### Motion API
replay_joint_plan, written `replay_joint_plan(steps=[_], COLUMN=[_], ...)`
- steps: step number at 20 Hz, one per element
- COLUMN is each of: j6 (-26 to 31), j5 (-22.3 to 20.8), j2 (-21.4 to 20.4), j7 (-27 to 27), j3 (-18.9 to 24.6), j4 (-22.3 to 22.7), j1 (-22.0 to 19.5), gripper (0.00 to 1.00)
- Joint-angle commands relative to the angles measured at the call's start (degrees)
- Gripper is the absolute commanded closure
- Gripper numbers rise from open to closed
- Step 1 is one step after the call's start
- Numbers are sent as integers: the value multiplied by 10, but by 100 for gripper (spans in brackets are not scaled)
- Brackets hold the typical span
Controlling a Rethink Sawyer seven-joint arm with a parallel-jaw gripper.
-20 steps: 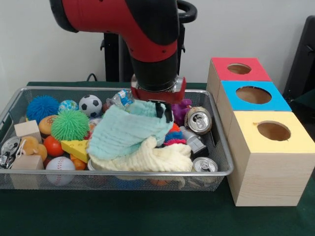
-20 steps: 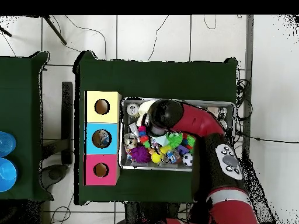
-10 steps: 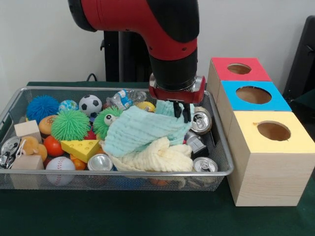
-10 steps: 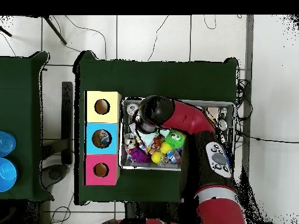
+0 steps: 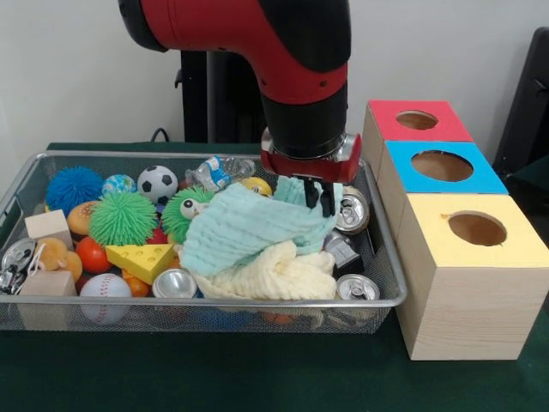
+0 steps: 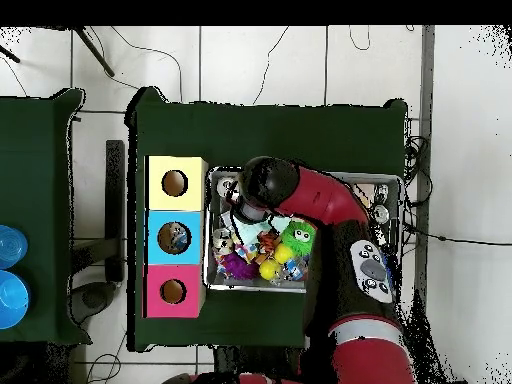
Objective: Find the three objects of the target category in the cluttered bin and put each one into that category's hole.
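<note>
My gripper (image 5: 316, 196) hangs over the right half of the wire bin (image 5: 257, 302), shut on a corner of a mint-green cloth (image 5: 244, 227). That cloth drapes over a pale yellow cloth (image 5: 276, 273). Silver cans lie in the bin: one beside the fingertips (image 5: 351, 212), one at the front right corner (image 5: 356, 287), one at the front middle (image 5: 174, 282). To the right stand three boxes with holes, red (image 5: 418, 120), blue (image 5: 443, 166) and yellow (image 5: 476, 229). In the overhead view the arm (image 6: 300, 195) partly covers the gripper.
Balls and toys fill the bin's left half: a soccer ball (image 5: 157, 183), a blue spiky ball (image 5: 74, 187), green puffer balls (image 5: 122, 218), a cheese wedge (image 5: 142, 258), a baseball (image 5: 105, 287), wooden blocks (image 5: 48, 227). The bin's right wall stands close to the boxes.
The arm swung right with the mint cloth, dragging it off a green puffer toy and a front can. Since half a second ago it has barely moved.
</note>
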Motion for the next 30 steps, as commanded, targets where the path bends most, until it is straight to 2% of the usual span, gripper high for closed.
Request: replay_joint_plan(steps=[1,11,15,20,30], j6=[7,17,35,43,29], j5=[19,19,-4,-15,-33], j2=[44,62,53,15,-28], j7=[112,90,81,54,21], j3=[2,9,-9,-19,-25], j4=[4,-21,-38,-6,47], j1=[-9,-22,-14,-30,-52], gripper=[0,0,0,0,0])
